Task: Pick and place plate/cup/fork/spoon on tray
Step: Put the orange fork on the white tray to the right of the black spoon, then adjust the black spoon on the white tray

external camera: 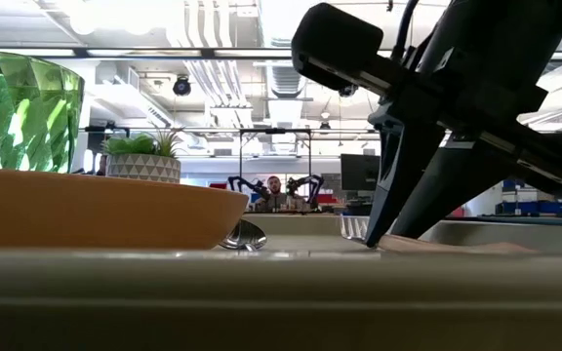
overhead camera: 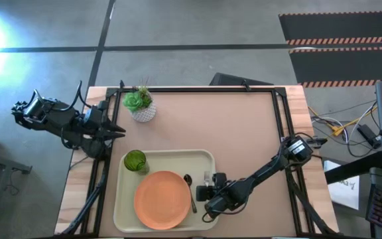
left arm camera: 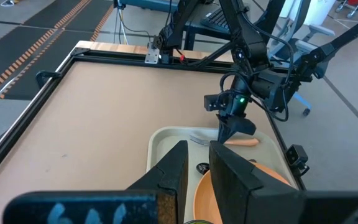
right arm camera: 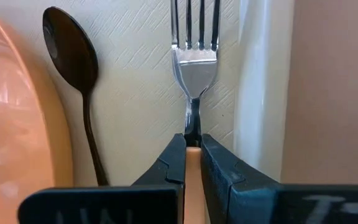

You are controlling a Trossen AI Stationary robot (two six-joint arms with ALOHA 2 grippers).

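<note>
The cream tray (overhead camera: 207, 159) lies at the table's near side. On it lie the salmon-orange plate (overhead camera: 161, 199), the green cup (overhead camera: 135, 160) in the tray's far left corner, and the dark spoon (overhead camera: 190, 189) (right arm camera: 70, 50) right of the plate. The fork (right arm camera: 194, 68) lies by the tray's right rim, tines toward the far edge. My right gripper (overhead camera: 207, 188) (right arm camera: 193, 140) is shut on the fork. My left gripper (overhead camera: 116, 133) (left arm camera: 197, 152) hovers off the tray's far left corner, empty, fingers a narrow gap apart. My right gripper pinches the fork's salmon handle (right arm camera: 192, 163) between its two fingers, close to the metal neck. The fingers (external camera: 383, 210) slant down from above and from the table's right. The fork lies about level, low over the tray floor; I cannot tell whether it rests there.
A white pot with a green plant (overhead camera: 141, 106) stands at the table's far left. Bare brown table surface (overhead camera: 231, 126) spreads beyond the tray. A black frame (overhead camera: 280, 119) runs along the table's edges. A person sits far off in the room (external camera: 274, 190).
</note>
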